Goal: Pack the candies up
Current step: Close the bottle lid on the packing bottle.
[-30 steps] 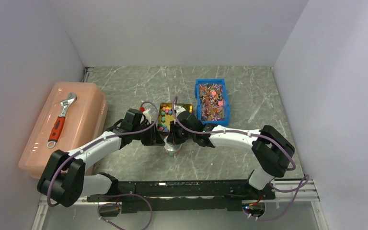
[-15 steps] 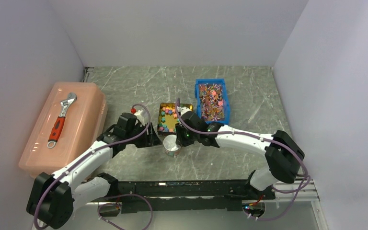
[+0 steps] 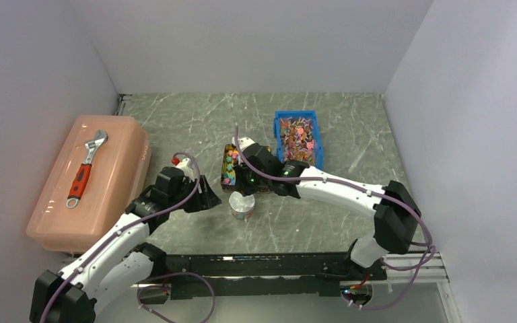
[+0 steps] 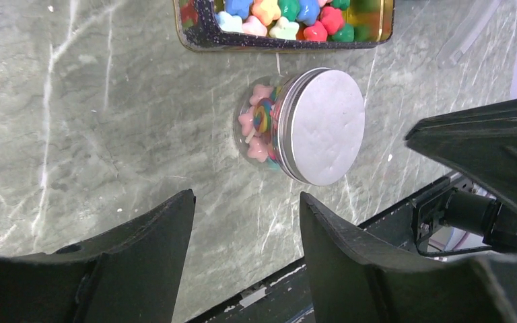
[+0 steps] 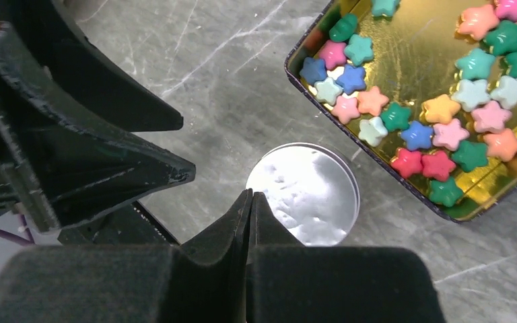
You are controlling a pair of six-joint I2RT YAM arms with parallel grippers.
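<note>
The left gripper (image 4: 246,202) is released, nothing between its fingers; the lidded jar (image 4: 323,124) stands just ahead. The right gripper (image 5: 250,198) is clenched, empty, its tips over this jar; the candies (image 5: 417,134) lie in the tin (image 5: 410,40) just beyond

The light is bright and even from above, shadows are soft, the gold tin (image 5: 421,57) gives some glare, and my right fingers (image 5: 141,282) look blurred.

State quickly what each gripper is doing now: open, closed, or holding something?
Left gripper: open, holding nothing.
Right gripper: closed, holding nothing.
</note>
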